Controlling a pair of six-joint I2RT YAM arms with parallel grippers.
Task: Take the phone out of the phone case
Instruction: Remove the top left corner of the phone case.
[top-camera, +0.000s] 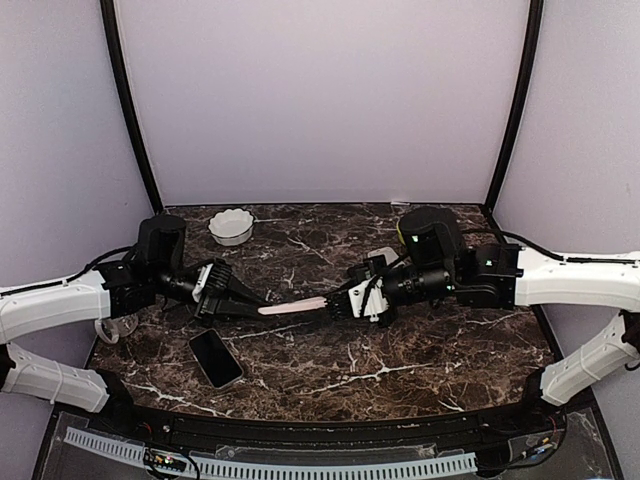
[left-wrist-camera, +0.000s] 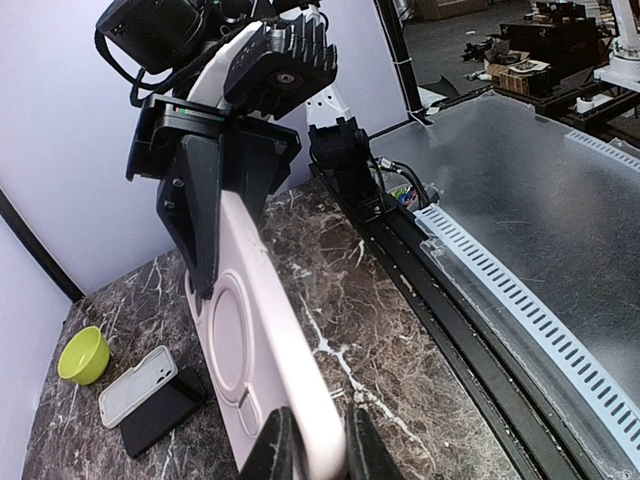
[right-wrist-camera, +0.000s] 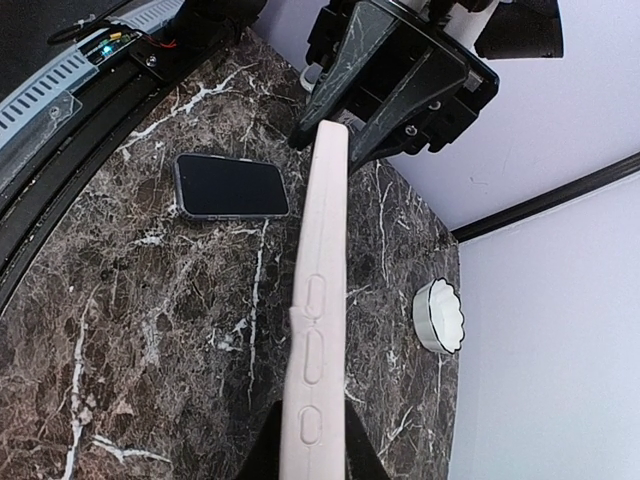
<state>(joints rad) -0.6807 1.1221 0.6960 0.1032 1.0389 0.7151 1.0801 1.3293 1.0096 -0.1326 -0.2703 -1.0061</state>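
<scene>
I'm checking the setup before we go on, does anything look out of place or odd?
Nothing spilled or broken. The pink case hangs above the table, pinched at each end by the left gripper and right gripper. A dark phone lies at an angle near the front edge.

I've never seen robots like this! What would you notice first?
The pink phone case jumps out first: it hangs in mid-air over the marble table, with the left gripper shut on one end and the right gripper on the other. A dark phone lies flat at the front left; a white bowl sits at the back.
</scene>
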